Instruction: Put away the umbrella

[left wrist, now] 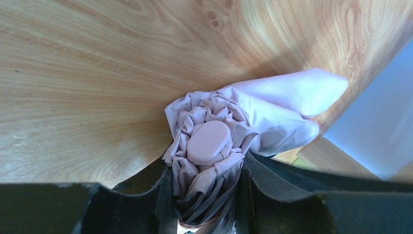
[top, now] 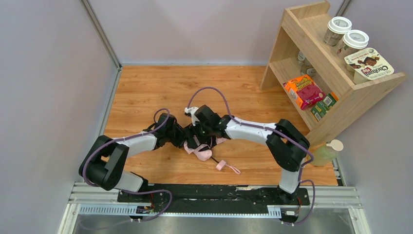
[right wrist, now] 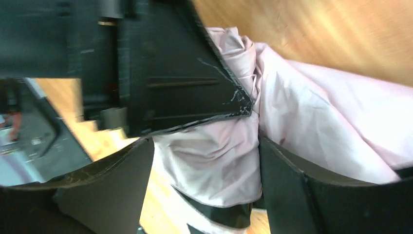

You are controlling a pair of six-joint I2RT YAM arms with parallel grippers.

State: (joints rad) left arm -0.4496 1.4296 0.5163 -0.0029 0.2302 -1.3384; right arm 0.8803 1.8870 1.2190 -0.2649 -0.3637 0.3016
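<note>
1. I see the pale pink, crumpled thin-fabric folding umbrella [top: 200, 151] mid-bench, its long axis slanting toward the near right corner, with the pink strap [top: 233, 168] leading.
2. The left gripper [left wrist: 207, 192] clenches its gathered pleats, and the right gripper [right wrist: 207, 168] is opening around a loose panel.

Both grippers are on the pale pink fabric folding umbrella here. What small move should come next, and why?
Probably the right gripper should twist slightly to wind in loose cloth while the left gripper holds. Only the left gripper is shut on the pale pink fabric folding umbrella, yet two pointed panels stick out unwrapped and its pink strap lies loose on the wooden table.
</note>
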